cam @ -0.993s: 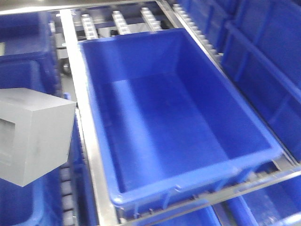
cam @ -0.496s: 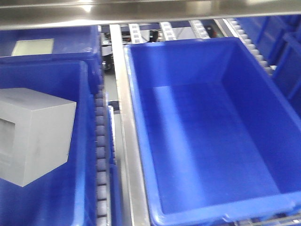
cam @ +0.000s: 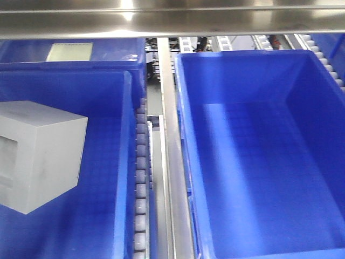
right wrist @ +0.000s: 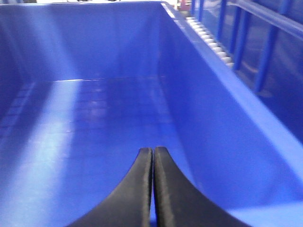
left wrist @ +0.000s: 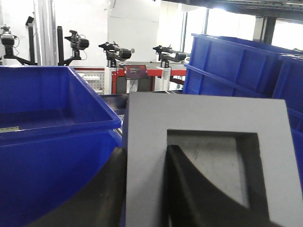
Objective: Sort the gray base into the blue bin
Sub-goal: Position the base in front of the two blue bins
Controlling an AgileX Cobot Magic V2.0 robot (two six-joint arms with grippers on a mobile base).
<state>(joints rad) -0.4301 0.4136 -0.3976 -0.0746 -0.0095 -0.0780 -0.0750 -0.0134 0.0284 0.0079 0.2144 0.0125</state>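
Observation:
The gray base (cam: 40, 156) is a matte gray block at the left of the front view, hanging over the grid-patterned floor of the blue bin (cam: 102, 216). In the left wrist view, the gray base (left wrist: 199, 113) shows its square recess. My left gripper (left wrist: 146, 149) is shut on one wall of it, with one black finger (left wrist: 109, 189) outside and the other inside the recess. My right gripper (right wrist: 153, 149) is shut with nothing in it, low over the floor of another blue bin (right wrist: 94, 113).
A second deep blue bin (cam: 259, 178) stands on the right, beyond a steel rail (cam: 172, 178) and a roller strip (cam: 141, 178). A blue crate holding a pale sheet (cam: 70, 52) sits at the back left under a steel beam (cam: 172, 21). More blue crates (left wrist: 227, 66) stand around.
The front view has swung left. Both bins and the rail slid rightward in frame, and the left bin came under the gray base. The base stays gripped at the same spot in frame.

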